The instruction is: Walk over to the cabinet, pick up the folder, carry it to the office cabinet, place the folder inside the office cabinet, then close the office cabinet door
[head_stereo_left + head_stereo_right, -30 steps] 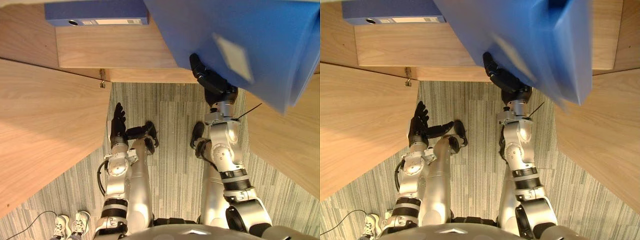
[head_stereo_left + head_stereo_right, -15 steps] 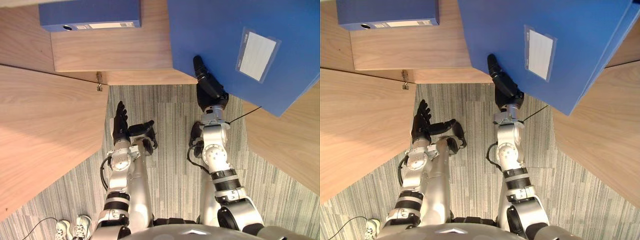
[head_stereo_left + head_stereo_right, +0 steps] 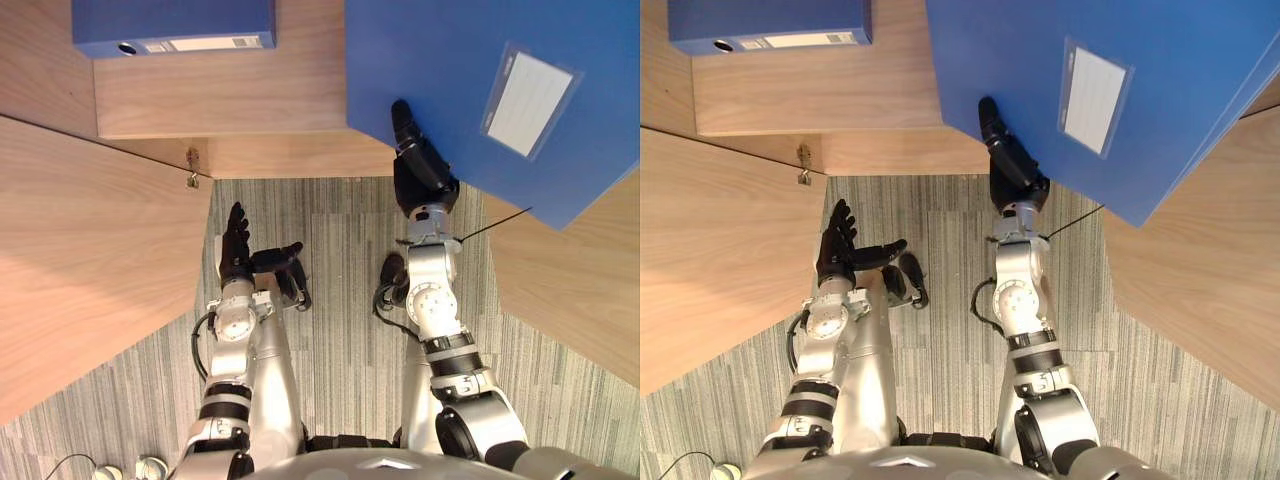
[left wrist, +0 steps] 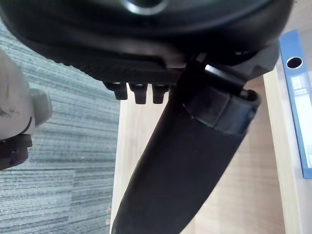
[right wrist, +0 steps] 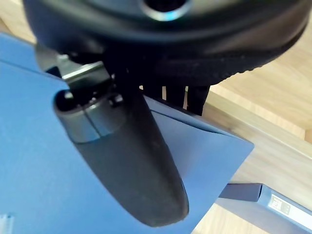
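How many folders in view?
2. One folder is pinched in the right hand, raised over the cabinet's right side. The second folder lies on the shelf, at its left. More may be hidden deeper inside.

I have swung the folder [image 3: 450, 80] round in my right hand [image 3: 420, 172]. A second ago it hung tilted and blurred with motion; now its broad face is turned up toward my head, and its label pocket [image 3: 527, 90] shows plainly. My right forearm has straightened beneath it. My view has shifted slightly.
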